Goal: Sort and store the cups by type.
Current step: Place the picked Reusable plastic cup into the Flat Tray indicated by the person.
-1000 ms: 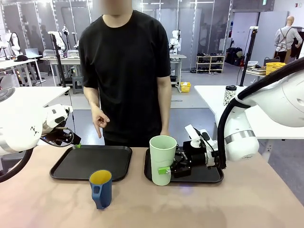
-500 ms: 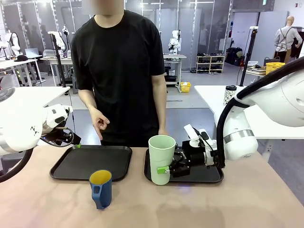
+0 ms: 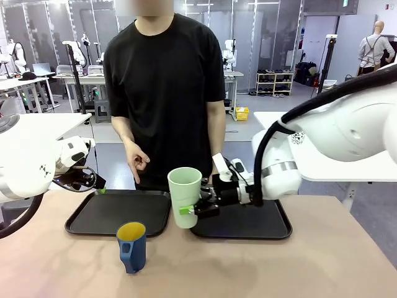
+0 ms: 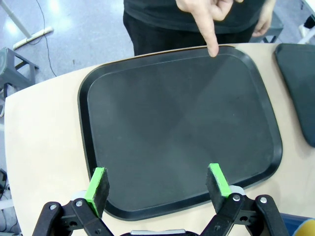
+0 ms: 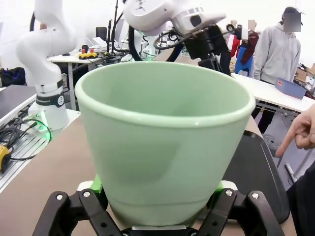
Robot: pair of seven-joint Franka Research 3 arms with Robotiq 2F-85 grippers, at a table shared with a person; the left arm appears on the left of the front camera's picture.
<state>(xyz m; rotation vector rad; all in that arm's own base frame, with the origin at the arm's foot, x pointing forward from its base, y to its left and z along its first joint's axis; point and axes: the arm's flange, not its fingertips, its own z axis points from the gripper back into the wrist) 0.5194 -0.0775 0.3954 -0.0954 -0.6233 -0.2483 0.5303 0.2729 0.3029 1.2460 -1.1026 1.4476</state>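
Right hand (image 3: 193, 210) pinches the pale green tumbler (image 3: 185, 189) near its base, rim up. Left hand (image 4: 157, 182) hangs spread above the black tray (image 4: 147, 123).

- pale green tumbler (image 3: 185, 192): tall, no handle, upright; clamped nr base by R gripper (image 3: 189, 211), at left edge of right tray (image 3: 254, 225).
- dk blue mug (image 3: 131, 247): yellow inside, upright on table (image 3: 279, 267), just in front of left tray (image 3: 99, 214).

Left hand (image 4: 157, 177) hovers, fingers spread wide and angled downward. Right arm stretches sideways with the wrist level, right hand (image 3: 189, 210) clamped around the green tumbler (image 3: 185, 194).
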